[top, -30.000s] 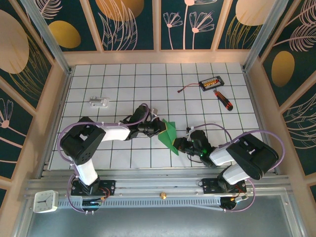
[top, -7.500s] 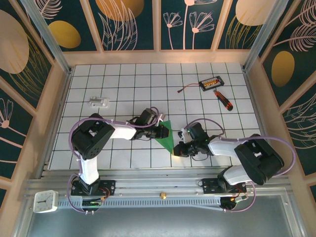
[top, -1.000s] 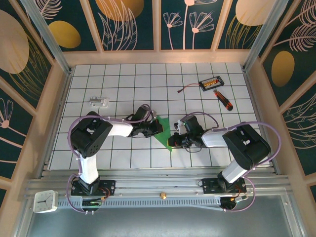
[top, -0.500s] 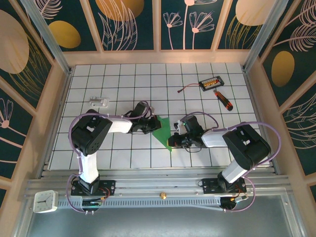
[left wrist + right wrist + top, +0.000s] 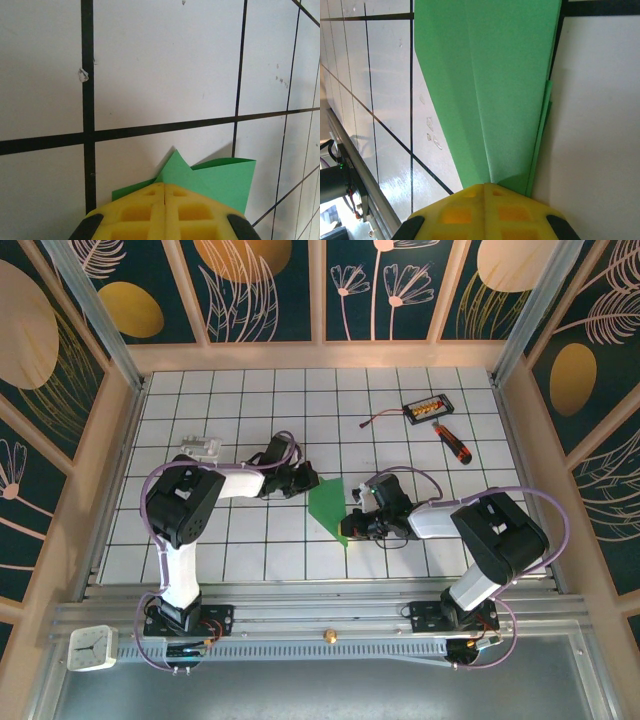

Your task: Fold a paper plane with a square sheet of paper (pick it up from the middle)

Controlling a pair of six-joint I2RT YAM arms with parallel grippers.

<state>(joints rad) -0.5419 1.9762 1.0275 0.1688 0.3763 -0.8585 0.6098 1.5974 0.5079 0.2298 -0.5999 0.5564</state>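
Jaws of the left gripper [image 5: 300,480] are clenched empty, at the paper's far-left corner. It lies flat mid-table [image 5: 250,530], its near tip under the clenched right gripper [image 5: 352,526]. Crease likely pressed.

The folded green paper sheet [image 5: 327,506] lies flat on the white tiled worktop [image 5: 200,540], in its near half. It is creased into a long wedge, broad end toward the far side, narrow tip toward the near edge. Straight creases run lengthwise, and thin layers overlap along 1 edge.
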